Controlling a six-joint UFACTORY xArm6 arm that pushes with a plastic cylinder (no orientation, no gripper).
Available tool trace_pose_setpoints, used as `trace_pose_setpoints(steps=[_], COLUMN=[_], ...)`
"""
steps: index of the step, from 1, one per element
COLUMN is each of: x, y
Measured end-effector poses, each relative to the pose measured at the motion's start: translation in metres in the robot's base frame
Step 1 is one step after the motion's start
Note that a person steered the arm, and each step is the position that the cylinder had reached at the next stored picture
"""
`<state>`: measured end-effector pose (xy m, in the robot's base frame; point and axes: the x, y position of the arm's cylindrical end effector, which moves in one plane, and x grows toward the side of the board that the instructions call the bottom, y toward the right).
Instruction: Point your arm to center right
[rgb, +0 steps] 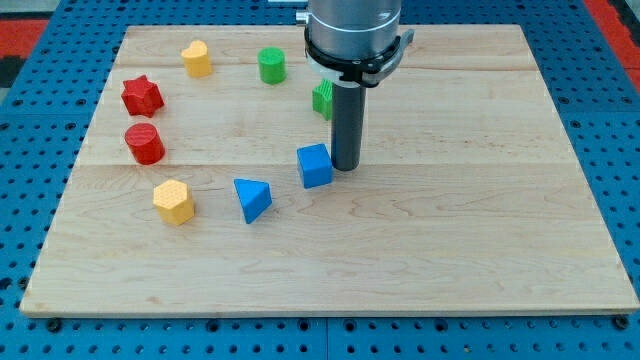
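Bright, even overhead light; sharp focus throughout; soft short shadows beneath blocks on pale bench (480, 250); no glare or blur.

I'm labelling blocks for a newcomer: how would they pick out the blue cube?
Start at the wooden board and find my tip near its middle. The blue cube sits just to the view's left of it; its blue neighbour, farther left, is a wedge-like triangular block.

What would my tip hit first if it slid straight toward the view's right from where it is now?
Nothing, as far as the picture shows: from my tip, beside the blue cube, the board runs bare to its right edge.
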<state>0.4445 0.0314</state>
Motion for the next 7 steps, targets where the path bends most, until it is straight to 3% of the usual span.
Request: trace_pose_setpoints(steps=[1,2,7], x=[0.004,0.005,0.005], y=[0.088,0.115,0.174])
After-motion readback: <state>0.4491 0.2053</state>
